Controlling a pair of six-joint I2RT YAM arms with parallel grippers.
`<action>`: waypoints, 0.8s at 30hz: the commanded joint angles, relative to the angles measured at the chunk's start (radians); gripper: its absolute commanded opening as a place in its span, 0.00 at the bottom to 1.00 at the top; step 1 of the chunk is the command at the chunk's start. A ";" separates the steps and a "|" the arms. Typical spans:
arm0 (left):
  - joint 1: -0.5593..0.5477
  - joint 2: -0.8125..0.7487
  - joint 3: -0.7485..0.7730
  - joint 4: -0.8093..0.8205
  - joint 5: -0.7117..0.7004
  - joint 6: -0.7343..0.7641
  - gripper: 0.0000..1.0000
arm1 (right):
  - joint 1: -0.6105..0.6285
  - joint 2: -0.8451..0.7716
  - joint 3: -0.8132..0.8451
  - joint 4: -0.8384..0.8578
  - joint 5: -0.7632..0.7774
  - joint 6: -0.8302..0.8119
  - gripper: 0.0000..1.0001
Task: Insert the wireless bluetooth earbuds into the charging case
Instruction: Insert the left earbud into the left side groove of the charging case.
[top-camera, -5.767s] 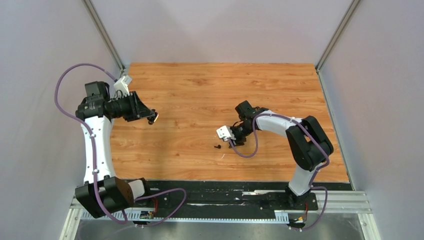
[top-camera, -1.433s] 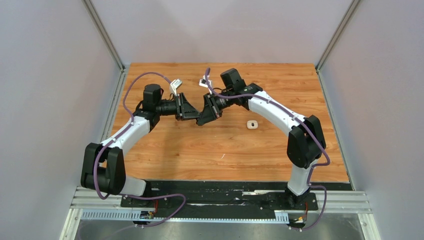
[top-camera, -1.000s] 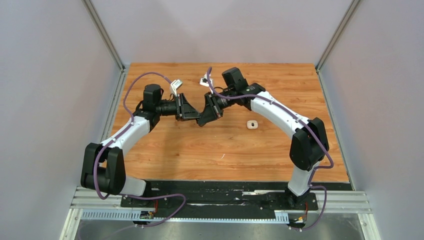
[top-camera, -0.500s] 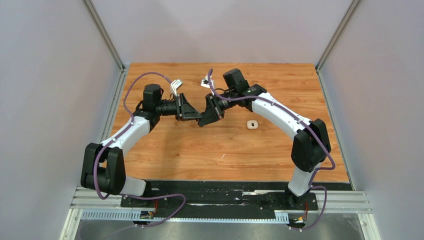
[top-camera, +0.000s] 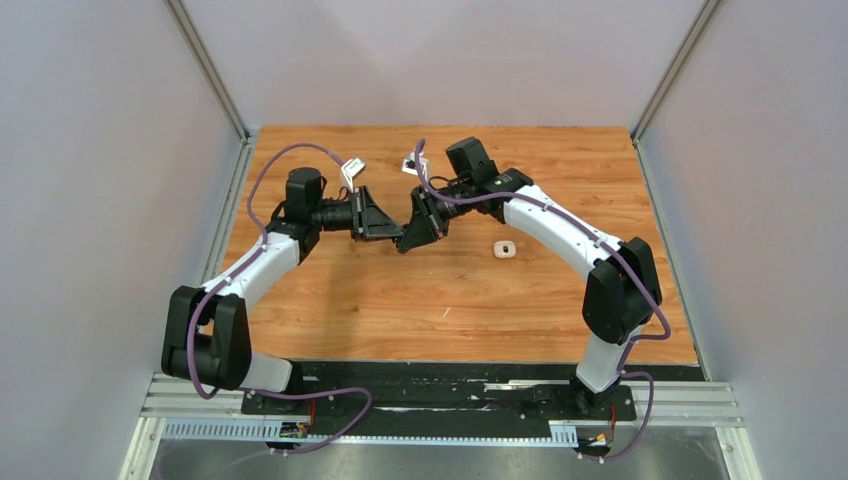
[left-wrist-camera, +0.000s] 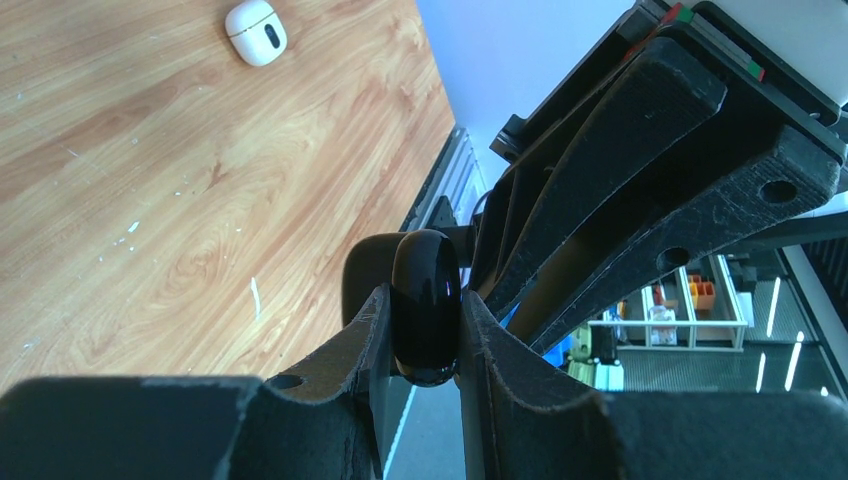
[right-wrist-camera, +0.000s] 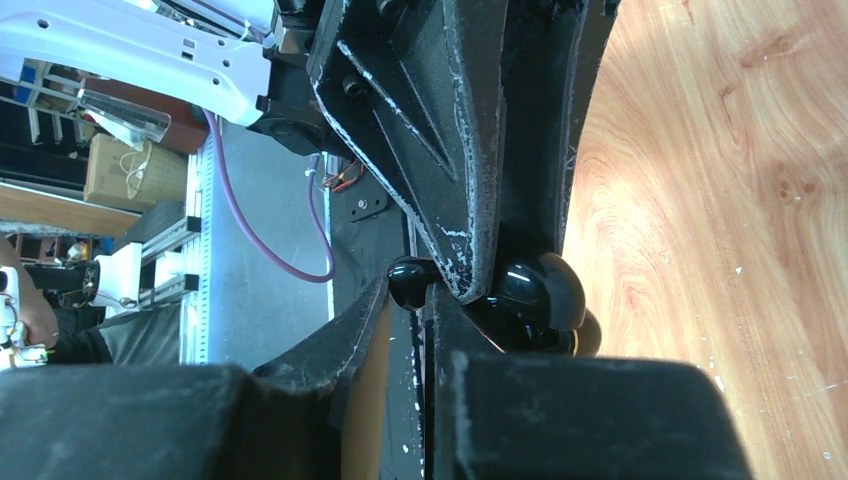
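Both arms reach inward over the table (top-camera: 380, 300), elbows out, and meet tip to tip. The left gripper (left-wrist-camera: 424, 335) is clenched on a glossy black case (left-wrist-camera: 427, 285). The right gripper (right-wrist-camera: 410, 297), nose against it, pinches a small black earbud (right-wrist-camera: 407, 270) just beside that case. Only the wrist cameras show these grips, since from above the fingers hide them. A white case (top-camera: 505, 249) lies on the wood out past the right gripper's wrist. Seconds ago the arms stood well apart, but lately they have barely shifted.
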 joint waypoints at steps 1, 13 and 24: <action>-0.003 -0.027 0.002 0.036 0.044 -0.014 0.00 | -0.001 -0.013 -0.003 0.028 0.020 -0.042 0.01; -0.003 -0.026 -0.003 0.059 0.056 -0.033 0.00 | -0.006 -0.015 -0.018 0.015 0.088 -0.043 0.10; -0.004 -0.022 -0.011 0.061 0.062 -0.034 0.00 | -0.007 -0.028 0.027 -0.018 0.282 0.021 0.20</action>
